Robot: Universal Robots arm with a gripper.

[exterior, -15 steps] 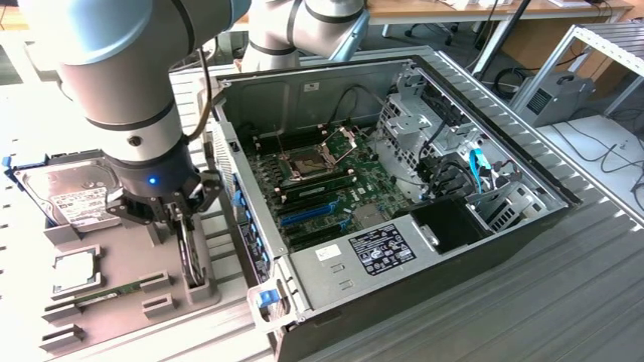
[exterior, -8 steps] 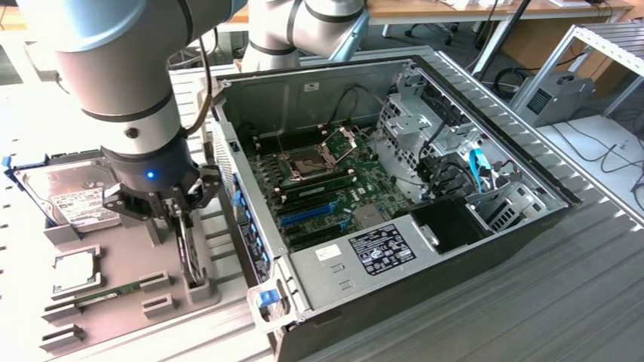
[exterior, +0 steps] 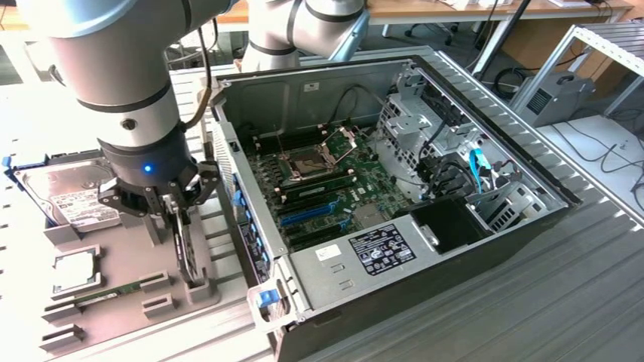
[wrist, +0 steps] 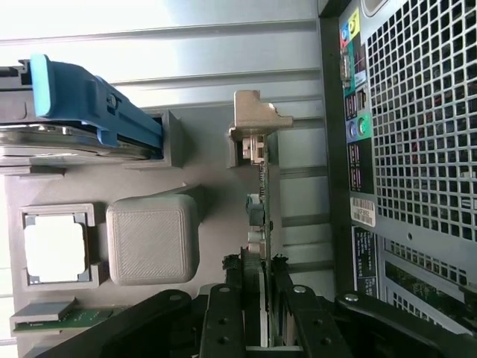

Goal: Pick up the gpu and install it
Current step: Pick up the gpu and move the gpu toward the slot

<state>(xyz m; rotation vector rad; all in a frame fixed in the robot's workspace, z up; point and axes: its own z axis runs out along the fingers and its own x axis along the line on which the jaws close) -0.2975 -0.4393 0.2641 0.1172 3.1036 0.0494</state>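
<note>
The gpu [exterior: 186, 253] stands on edge in the slots of a grey holder tray [exterior: 131, 317], at the exterior view's left of the open computer case [exterior: 483, 226]. My gripper [exterior: 173, 215] comes down on it from above, its black fingers [wrist: 223, 313] pressed against both faces of the thin card. Seen edge-on in the wrist view, the gpu [wrist: 258, 216] runs from my gripper [wrist: 261, 317] to its silver end bracket [wrist: 256, 123], which rests in a grey post. The card's lower edge still sits in the holder.
The case lies open with its motherboard [exterior: 322, 188] facing up; its perforated rear panel [wrist: 417, 112] is close beside the card. The tray also holds a hard drive [exterior: 71, 200] with blue rails [wrist: 97, 104], a processor chip [wrist: 52, 246] and a green memory stick [wrist: 45, 317].
</note>
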